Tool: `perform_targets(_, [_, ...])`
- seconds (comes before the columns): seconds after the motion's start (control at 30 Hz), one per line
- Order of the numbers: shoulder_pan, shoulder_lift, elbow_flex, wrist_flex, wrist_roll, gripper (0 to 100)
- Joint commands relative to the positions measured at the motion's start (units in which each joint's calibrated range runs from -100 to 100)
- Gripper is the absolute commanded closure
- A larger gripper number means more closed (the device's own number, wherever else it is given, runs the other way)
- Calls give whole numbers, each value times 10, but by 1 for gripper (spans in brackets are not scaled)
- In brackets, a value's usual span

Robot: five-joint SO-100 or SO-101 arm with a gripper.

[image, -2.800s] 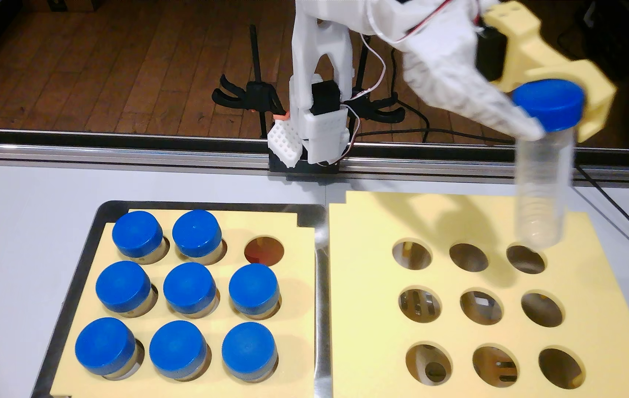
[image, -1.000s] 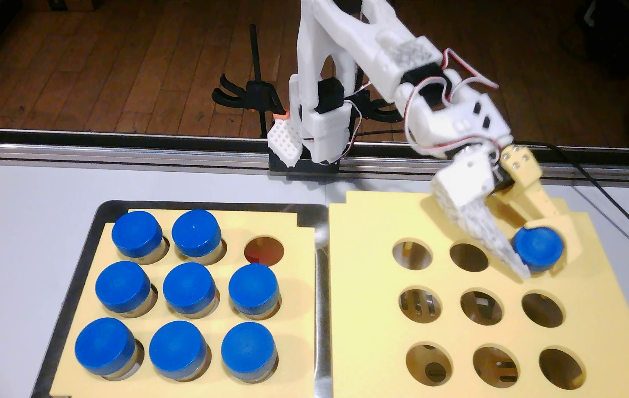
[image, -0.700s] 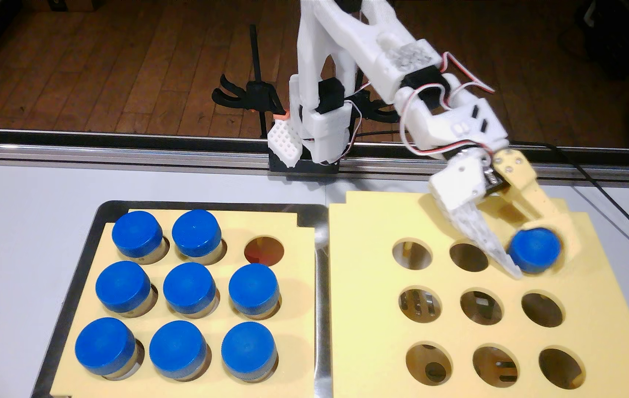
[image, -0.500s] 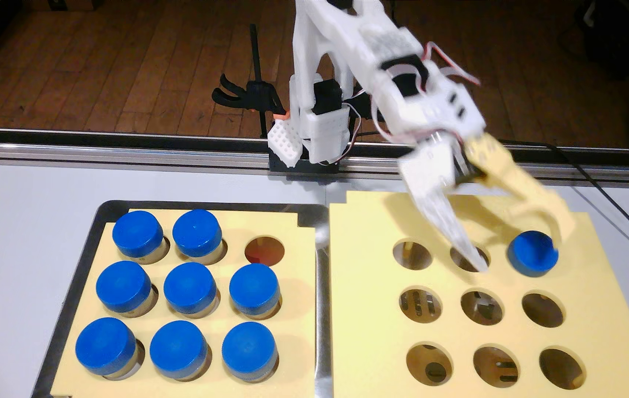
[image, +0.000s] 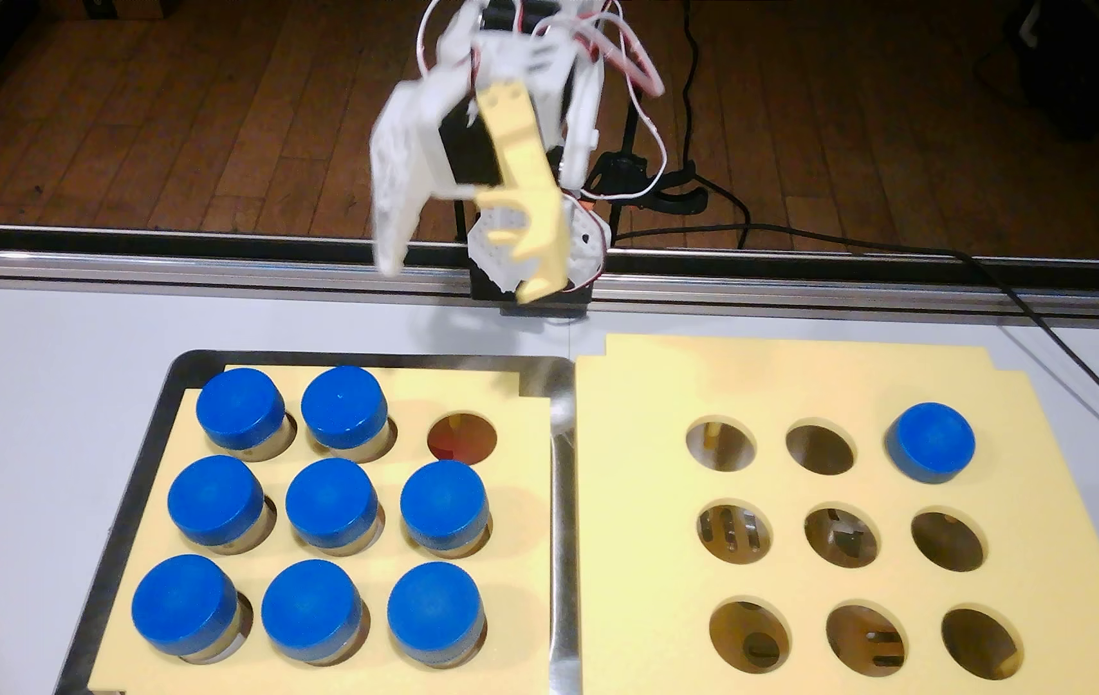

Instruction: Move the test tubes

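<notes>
Pincer [image: 463, 281]: hung spread and empty, blurred, high above the far edge of the bench [image: 32, 374], clear of both boards.

Left board [image: 520, 508], seated in a metal tray [image: 563, 534]: eight test tubes [image: 331, 500] stood in its holes, blue caps proud of the foam; the far right hole [image: 462, 438] was vacant.

Right board [image: 634, 414]: one tube [image: 931, 441] sat in the far right hole; eight holes stood open.

Risks, as judged: the caps on the left stood close together, so a wide finger coming down on one could knock or tilt its neighbour. A grip taken only on a ribbed cap rim could let the tube swing and catch a hole edge on the right board.
</notes>
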Motion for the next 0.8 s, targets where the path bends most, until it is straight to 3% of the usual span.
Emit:
perform_targets(0.0, [76, -68, 169, -10, 2, 67])
perform_targets(0.2, [102, -37, 169, -20, 2, 67])
perform_targets(0.4, [101, 63, 126, -133, 2, 67])
perform_targets(0.77, [98, 165, 25, -135, 21, 68])
